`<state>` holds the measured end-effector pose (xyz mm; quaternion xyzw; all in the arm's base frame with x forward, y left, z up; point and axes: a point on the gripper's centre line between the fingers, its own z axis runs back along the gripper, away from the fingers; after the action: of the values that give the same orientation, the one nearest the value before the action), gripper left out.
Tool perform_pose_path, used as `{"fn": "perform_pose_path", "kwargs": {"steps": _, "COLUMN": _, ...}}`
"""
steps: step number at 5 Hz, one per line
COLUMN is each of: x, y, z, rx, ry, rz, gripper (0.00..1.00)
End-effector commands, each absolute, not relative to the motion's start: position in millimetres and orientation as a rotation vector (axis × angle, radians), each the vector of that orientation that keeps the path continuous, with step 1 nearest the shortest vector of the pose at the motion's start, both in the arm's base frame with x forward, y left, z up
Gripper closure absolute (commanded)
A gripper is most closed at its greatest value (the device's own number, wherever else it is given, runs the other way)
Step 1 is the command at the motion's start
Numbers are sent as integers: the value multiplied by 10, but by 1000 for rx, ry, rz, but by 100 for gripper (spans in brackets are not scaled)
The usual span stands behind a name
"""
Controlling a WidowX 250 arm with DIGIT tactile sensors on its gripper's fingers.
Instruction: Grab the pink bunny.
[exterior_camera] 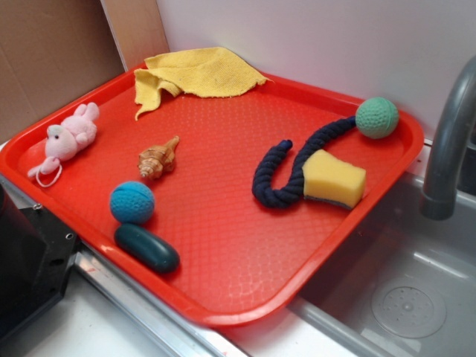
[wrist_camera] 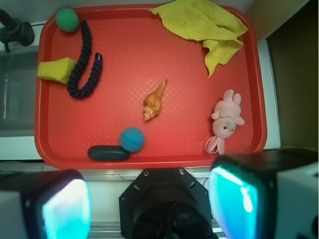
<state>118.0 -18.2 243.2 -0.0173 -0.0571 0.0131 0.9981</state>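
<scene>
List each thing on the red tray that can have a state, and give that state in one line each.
pink bunny: lying flat, ungrasped
yellow cloth: crumpled, over tray's rim
navy rope: bent into a hook
seashell: on its side
gripper: open, off the tray

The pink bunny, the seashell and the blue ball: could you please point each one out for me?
pink bunny [exterior_camera: 65,138], exterior view, on its fluffy body.
seashell [exterior_camera: 157,159], exterior view, on its wide spiral end.
blue ball [wrist_camera: 132,139], wrist view, on the middle of its crocheted surface.
</scene>
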Motion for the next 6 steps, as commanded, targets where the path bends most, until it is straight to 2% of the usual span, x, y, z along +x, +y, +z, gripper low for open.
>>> {"fn": "perform_pose_path", "kwargs": {"steps": 1, "x": 1180, "y": -182, "z": 2432, "rx": -35, "ry": -114, "rz": 26, "gripper": 0}}
{"fn": "perform_pose_path", "kwargs": {"steps": 2, "x": 1394, "y": 318, "z": 1933, "rx": 76, "ry": 11, "rz": 221, "gripper": 0}}
{"fn": "perform_pose_path", "kwargs": {"steps": 3, "x": 1568, "y": 863, "z": 1478, "rx": 149, "ry": -27, "rz": 285, "gripper": 0}}
{"fn": "perform_pose_path", "kwargs": {"steps": 4, "x": 1540, "y": 1065, "z": 994, "rx": 158, "ry": -66, "rz": 357, "gripper": 0}}
{"fn": "perform_pose_path", "kwargs": {"steps": 5, "x": 1354, "y": 1340, "z": 591, "rx": 93, "ry": -104, "rz": 359, "gripper": 0}}
{"fn": "perform_pose_path", "kwargs": {"steps": 6, "x": 1340, "y": 1393, "z": 372, "rx": 79, "ry": -106, "rz": 343, "gripper": 0}}
